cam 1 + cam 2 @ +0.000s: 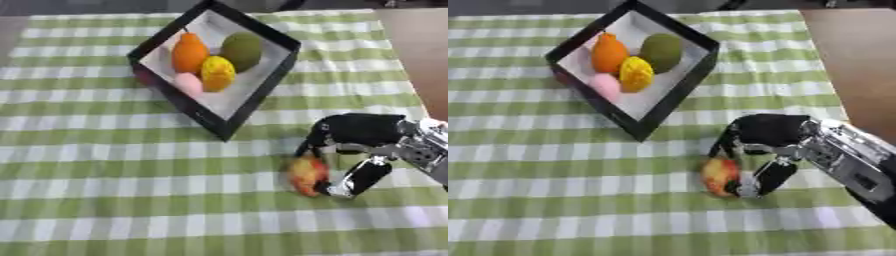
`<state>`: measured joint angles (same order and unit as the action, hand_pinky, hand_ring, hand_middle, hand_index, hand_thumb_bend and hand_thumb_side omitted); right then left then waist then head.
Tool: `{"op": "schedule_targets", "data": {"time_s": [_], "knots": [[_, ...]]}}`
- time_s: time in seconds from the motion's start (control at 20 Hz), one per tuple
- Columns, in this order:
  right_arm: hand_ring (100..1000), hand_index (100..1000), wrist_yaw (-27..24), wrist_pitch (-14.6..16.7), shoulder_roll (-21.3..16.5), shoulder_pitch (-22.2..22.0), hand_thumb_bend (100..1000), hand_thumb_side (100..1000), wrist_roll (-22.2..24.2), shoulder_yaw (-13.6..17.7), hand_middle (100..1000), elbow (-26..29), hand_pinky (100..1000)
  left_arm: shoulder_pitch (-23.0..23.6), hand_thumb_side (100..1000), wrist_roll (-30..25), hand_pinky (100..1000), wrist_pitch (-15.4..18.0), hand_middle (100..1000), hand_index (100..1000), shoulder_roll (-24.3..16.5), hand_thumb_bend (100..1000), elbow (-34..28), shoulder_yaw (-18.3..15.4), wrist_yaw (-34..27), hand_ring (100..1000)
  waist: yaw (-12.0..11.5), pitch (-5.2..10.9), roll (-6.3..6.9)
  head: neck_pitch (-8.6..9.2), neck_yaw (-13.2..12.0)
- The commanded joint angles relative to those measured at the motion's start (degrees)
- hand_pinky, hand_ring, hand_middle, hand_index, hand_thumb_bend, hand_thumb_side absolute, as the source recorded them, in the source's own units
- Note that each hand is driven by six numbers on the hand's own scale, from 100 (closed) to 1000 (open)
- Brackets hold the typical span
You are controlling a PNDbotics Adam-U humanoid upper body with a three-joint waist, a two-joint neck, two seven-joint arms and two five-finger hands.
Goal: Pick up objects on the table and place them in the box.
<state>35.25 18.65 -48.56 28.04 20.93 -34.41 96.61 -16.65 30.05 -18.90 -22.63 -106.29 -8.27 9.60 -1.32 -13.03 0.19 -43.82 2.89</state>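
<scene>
A red and yellow fruit [307, 175] lies on the green-checked cloth, below and to the right of the box. My right hand [363, 131] comes in from the right edge and is over it. Its fingers [310, 142] curl down behind the fruit and the thumb [363, 177] presses its right side. The black box [262, 93] with a white inside sits tilted at the upper middle. It holds an orange fruit [189, 52], a green one [241, 50], a yellow one [218, 72] and a pink one [188, 83]. My left hand does not show.
The checked tablecloth [105, 175] stretches wide to the left and front of the box. A bare brown surface [424, 55] runs along the cloth's right edge, close to my right arm.
</scene>
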Motion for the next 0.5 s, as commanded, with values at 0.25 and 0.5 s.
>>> {"op": "schedule_targets", "data": {"time_s": [0.25,0.5], "knots": [[614,664,-0.6,-1.8,-3.6,1.4,101,389,-8.2,1.2,418,1.7,760,-0.1,427,0.4,780,0.0,636,769,-0.6,278,-1.2,-0.5,-0.3,683,0.1,1.38,0.31,-0.29,-0.4],[612,668,-2.4,-1.5,-5.6,1.0,100,358,-10.6,1.6,432,3.4,755,0.0,428,0.6,780,0.0,637,769,-0.7,276,-1.2,-0.6,-0.3,684,0.2,1.41,0.14,-0.29,-0.8]]}}
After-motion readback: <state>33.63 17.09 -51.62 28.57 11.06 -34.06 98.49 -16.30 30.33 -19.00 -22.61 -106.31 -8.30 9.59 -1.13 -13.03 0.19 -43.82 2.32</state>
